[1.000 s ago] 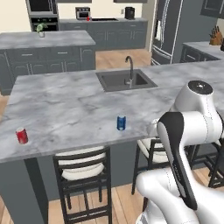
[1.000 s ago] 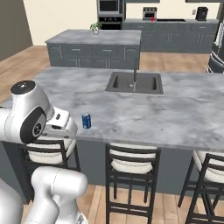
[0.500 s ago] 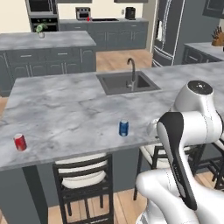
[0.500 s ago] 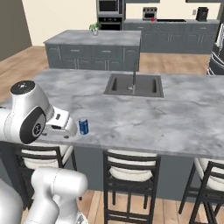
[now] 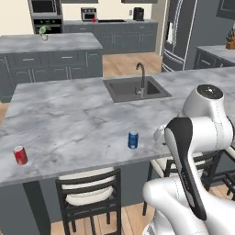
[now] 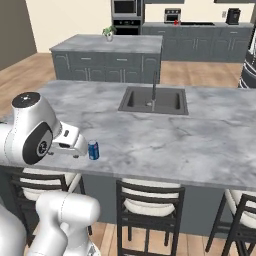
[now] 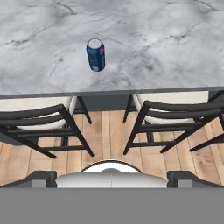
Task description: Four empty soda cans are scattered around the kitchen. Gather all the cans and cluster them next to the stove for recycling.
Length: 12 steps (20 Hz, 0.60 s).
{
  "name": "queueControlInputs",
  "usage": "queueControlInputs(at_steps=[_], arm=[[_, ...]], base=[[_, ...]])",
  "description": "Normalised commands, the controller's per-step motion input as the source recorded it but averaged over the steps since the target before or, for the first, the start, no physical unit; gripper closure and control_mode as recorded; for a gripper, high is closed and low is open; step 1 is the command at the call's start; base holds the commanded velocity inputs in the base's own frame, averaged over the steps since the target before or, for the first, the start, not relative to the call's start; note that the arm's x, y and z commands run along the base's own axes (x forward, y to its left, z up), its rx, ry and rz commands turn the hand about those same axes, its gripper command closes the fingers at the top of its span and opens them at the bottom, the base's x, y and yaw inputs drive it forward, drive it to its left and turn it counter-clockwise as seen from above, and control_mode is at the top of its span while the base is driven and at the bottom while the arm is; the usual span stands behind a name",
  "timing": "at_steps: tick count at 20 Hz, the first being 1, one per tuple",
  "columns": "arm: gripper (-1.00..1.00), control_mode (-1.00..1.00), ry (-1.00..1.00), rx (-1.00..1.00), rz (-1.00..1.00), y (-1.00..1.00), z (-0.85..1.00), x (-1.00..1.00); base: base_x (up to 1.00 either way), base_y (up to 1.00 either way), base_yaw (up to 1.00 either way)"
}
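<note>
Landmark for all entries: the blue metal soda can.

1. Dark-framed bar stools with pale cushions, on the wood floor directly below the blue can, tucked under the table's near edge.
2. Hand, two-finger, on the white arm. Seen in the right base view as a white block just left of the blue can, short of it and not touching. The fingertips themselves are hard to make out; judged to stand fully apart, holding nothing.
3. Blue can, upright on the grey marble-patterned table, close to the near edge. Not yet grasped.
4. Red metal soda can, upright on the same table, well to the left of the blue can, near the same front edge. Untouched.
5. Dark inset sink with curved tap, beyond the blue can, mid-table.
6. Second grey island with a small green plant, farther back and to the left.
7. Flat black stove, set in the far back counter, well apart from the blue can. A red can shows beside it, though it is small at this range.

Status, judged: one can already beside the stove. Two cans still to be carried across the room; of the other two, only the one by the stove is located. Pick-up of the blue can appears to be in preparation.
</note>
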Motion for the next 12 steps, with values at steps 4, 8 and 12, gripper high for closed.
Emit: queueControlInputs(at_steps=[4,8,12], arm=[[-1.00,1.00,0.00,0.00,0.00,0.00,0.00,0.00],[-1.00,1.00,0.00,0.00,0.00,0.00,0.00,0.00],[-1.00,1.00,0.00,0.00,0.00,0.00,0.00,0.00]], base=[[0.36,0.00,0.03],[0.39,0.00,0.03],[0.40,0.00,0.03]])
